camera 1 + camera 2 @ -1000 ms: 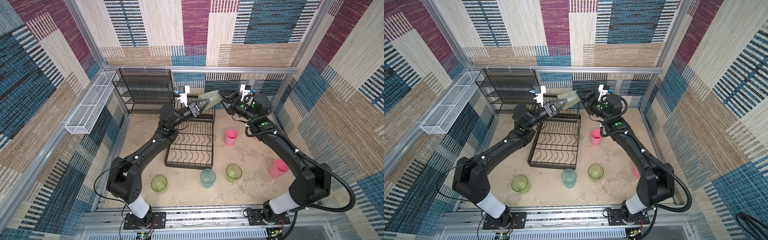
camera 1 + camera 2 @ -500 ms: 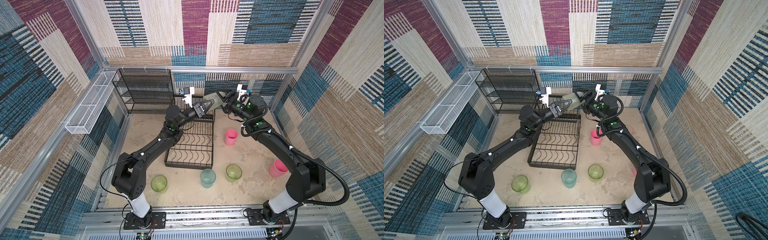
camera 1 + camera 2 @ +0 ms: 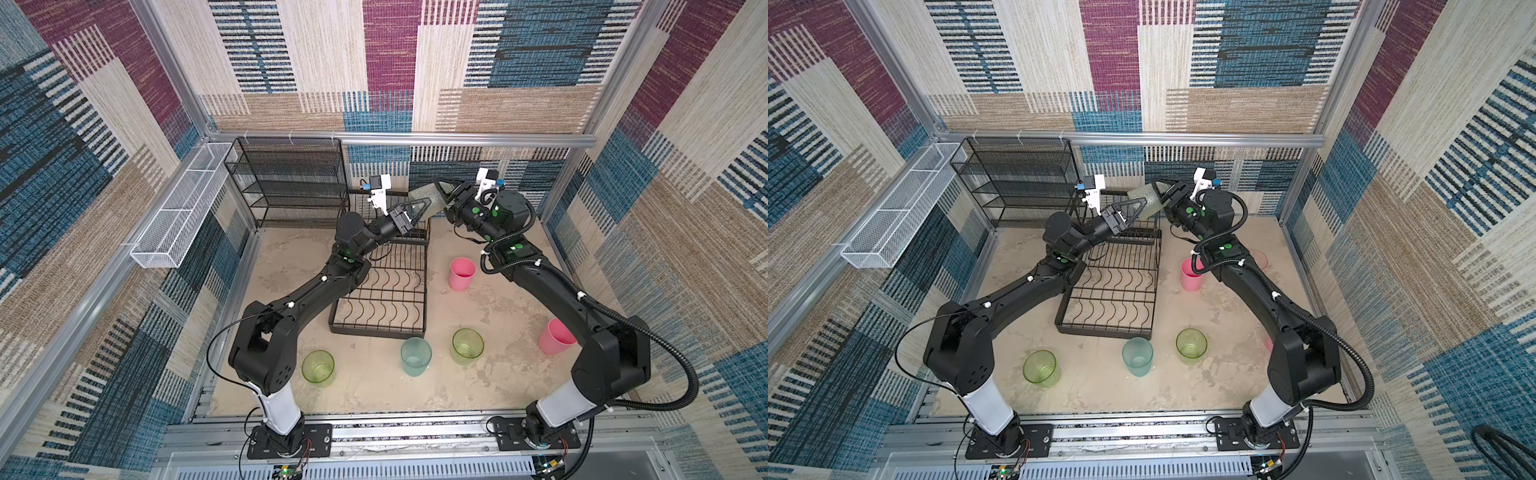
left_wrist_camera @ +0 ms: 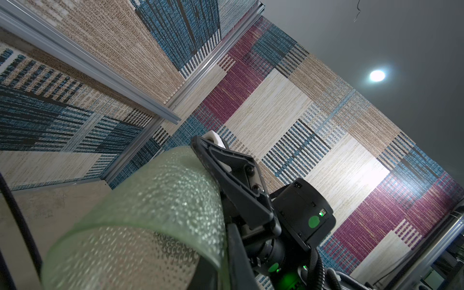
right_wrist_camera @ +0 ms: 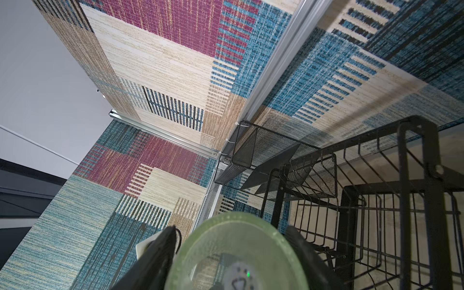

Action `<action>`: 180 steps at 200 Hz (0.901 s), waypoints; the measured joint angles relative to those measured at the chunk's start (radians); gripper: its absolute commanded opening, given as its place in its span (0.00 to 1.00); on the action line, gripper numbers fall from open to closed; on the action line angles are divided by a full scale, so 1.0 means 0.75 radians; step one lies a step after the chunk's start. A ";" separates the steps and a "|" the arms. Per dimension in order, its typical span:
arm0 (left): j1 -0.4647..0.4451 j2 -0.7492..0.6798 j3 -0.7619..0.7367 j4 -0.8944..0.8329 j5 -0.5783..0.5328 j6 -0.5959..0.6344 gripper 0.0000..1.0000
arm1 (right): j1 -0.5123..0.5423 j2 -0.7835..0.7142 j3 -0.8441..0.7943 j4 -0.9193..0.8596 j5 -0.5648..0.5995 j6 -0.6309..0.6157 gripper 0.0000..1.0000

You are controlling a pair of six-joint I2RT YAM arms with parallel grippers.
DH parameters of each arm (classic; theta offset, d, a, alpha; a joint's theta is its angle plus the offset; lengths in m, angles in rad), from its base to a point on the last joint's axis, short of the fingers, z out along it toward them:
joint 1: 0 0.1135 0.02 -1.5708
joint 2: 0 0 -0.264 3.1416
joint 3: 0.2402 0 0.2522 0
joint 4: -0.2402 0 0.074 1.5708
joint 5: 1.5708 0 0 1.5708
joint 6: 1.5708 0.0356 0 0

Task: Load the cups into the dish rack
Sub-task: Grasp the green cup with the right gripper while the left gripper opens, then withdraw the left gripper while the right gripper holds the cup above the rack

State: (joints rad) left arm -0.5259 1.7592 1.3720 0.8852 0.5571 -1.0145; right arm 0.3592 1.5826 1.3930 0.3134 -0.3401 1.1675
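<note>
A translucent green dimpled cup (image 3: 424, 197) (image 3: 1141, 198) hangs on its side above the far end of the black wire dish rack (image 3: 376, 332) (image 3: 1100, 330). My left gripper (image 3: 424, 205) (image 4: 221, 261) is shut on the cup's rim wall. My right gripper (image 3: 438, 193) (image 5: 231, 233) spans the cup's base end (image 5: 233, 253), its fingers (image 4: 226, 170) lying against both sides. Several more cups stand on the floor: pink (image 3: 462, 274), pink (image 3: 555, 336), green (image 3: 467, 353), teal (image 3: 415, 357), green (image 3: 318, 368).
A taller black mesh shelf unit (image 3: 291, 178) stands at the back left, close behind the rack. A long white mesh basket (image 3: 178, 208) hangs on the left wall. Patterned walls enclose the floor on three sides.
The left gripper has carried the green cup slightly right toward the right gripper. The right gripper has come in over the cup's base and narrowed its jaws onto it.
</note>
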 measured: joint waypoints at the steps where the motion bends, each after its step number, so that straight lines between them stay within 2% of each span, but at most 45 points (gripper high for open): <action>1: 0.001 0.000 0.000 0.000 0.000 0.000 0.19 | 0.001 0.000 0.001 -0.001 0.003 -0.003 0.60; 59: 0.005 -0.064 -0.010 -0.185 -0.047 0.032 0.60 | 0.017 -0.004 0.034 -0.057 0.087 -0.203 0.57; 72: 0.009 -0.083 -0.019 -0.243 -0.063 0.046 0.74 | 0.017 -0.004 0.045 -0.065 0.121 -0.257 0.57; 83: 0.014 -0.108 -0.033 -0.300 -0.076 0.065 0.80 | 0.017 -0.004 0.056 -0.073 0.145 -0.304 0.56; 113: 0.045 -0.205 -0.092 -0.458 -0.111 0.127 0.89 | 0.018 -0.004 0.104 -0.110 0.216 -0.449 0.56; 138: 0.083 -0.302 -0.152 -0.593 -0.143 0.182 0.91 | 0.032 0.020 0.165 -0.137 0.270 -0.582 0.56; 180: 0.142 -0.510 -0.161 -1.024 -0.276 0.387 0.95 | 0.093 0.162 0.377 -0.260 0.374 -0.876 0.57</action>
State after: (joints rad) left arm -0.4191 1.3769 1.2514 0.1173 0.3500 -0.7246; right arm 0.4290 1.7042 1.6760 0.1181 -0.0597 0.5102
